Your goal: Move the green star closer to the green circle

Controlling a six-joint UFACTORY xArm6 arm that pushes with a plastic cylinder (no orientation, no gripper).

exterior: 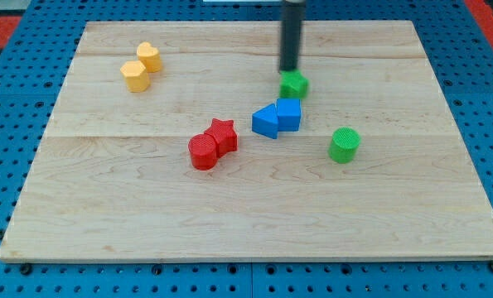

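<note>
Just below my tip (290, 69), small green star (293, 84).

On the counter (105, 207), my tip (290, 69) stands just behind the green star (294, 84), near the far edge. In front of the star sit the touching blue cube (288, 114) and blue block (266, 122). The green circle (344, 144) lies toward the right edge. The red star (222, 135) touches the red circle (202, 153) mid-counter. Two yellow blocks (142, 66) sit together by the far left corner.
</note>
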